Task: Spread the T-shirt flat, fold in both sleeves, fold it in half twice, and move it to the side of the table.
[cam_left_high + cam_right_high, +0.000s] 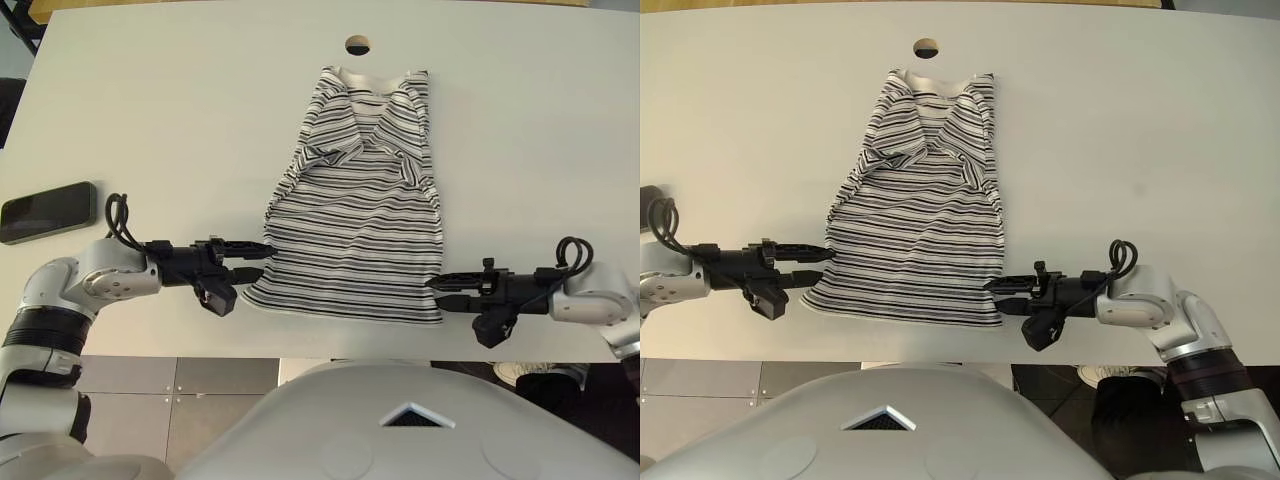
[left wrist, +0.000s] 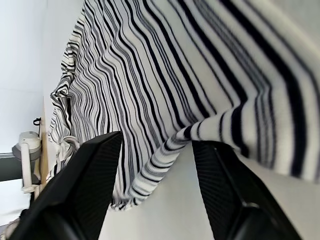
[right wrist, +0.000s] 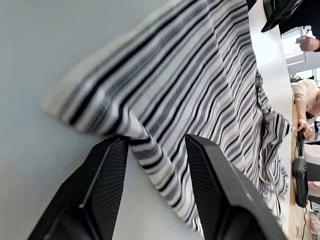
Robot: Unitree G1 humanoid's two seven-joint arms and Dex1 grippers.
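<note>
Left claw [image 1: 262,258]: released, its two fingers [image 2: 85,190] apart with the near-left hem corner of the striped T-shirt [image 1: 365,220] lying between them; in your left wrist view the cloth edge droops into the gap and neither pad presses on it. Right claw [image 1: 435,288]: also released, fingers [image 3: 102,185] spread to either side of the near-right hem corner, where a small fold of striped fabric sits in the gap. The two claws point at each other across the hem, low over the near edge of the white table [image 1: 150,120]. Between them the hem runs roughly straight. Away from both claws, the shirt stretches up the table and narrows, with creased folds gathered toward its middle and the collar at the far end. Just past the collar, farthest from the claws, there is a round cable hole [image 1: 357,45] in the tabletop. Behind the left claw, out beyond its wrist and well apart from the shirt, a dark smartphone [image 1: 48,211] lies flat near the table's left edge.
</note>
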